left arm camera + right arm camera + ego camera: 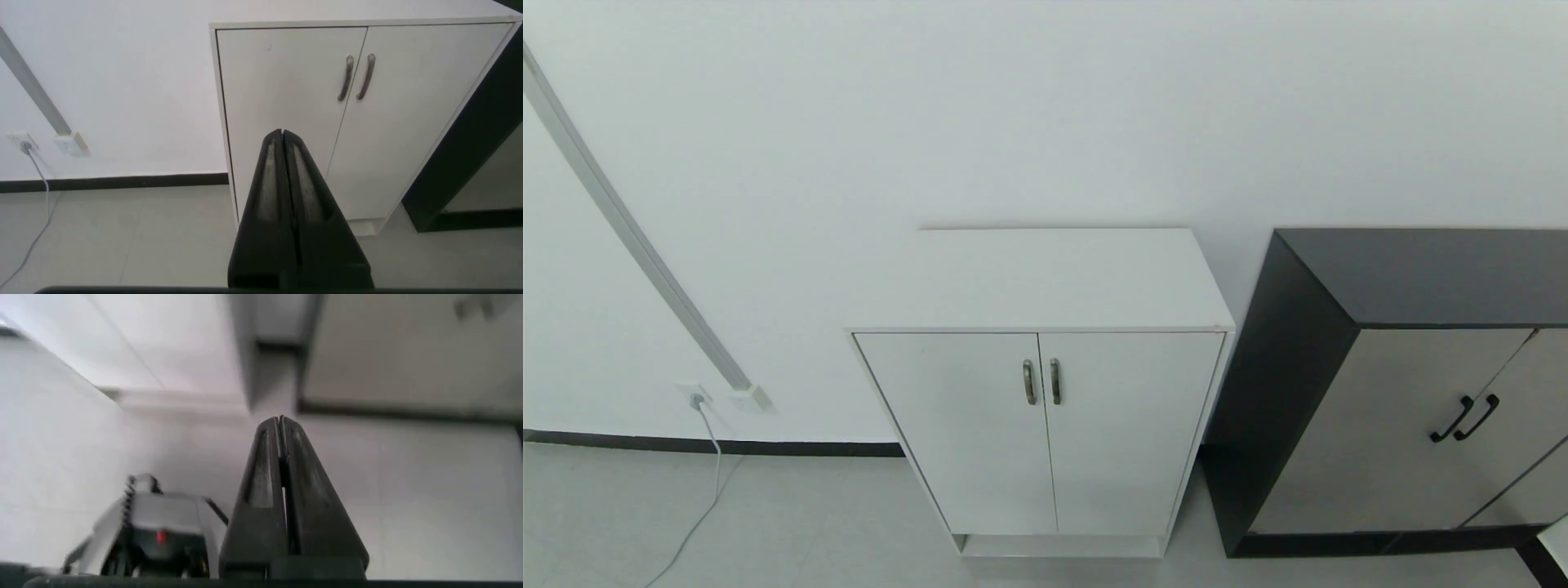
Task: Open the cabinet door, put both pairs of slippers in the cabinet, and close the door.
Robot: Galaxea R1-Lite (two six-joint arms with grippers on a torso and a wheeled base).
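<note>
The white cabinet (1045, 282) stands upright with its back against the white wall (1045, 114). It is a plain tall box with a flat top and a recessed plinth at the foot. Its left door (960, 433) and right door (1131, 433) are both shut and meet at a thin seam down the middle. Two slim grey metal handles (1029, 382) stand upright side by side, one on each side of that seam, near the doors' upper edge. Just beside the cabinet on its right is a dark cabinet (1307, 376) with grey doors and black handles. Left of the white cabinet, low on the wall, a socket (694, 398) holds a plug. Its grey cable (712, 482) trails down onto the floor (792, 523), and a grey conduit (629, 229) slants up the wall from there. My left gripper (283, 133) has its fingers pressed together on nothing. It points towards the cabinet's left door and is well apart from it. My right gripper (281, 420) is likewise pressed together and holds nothing, over pale floor.
</note>
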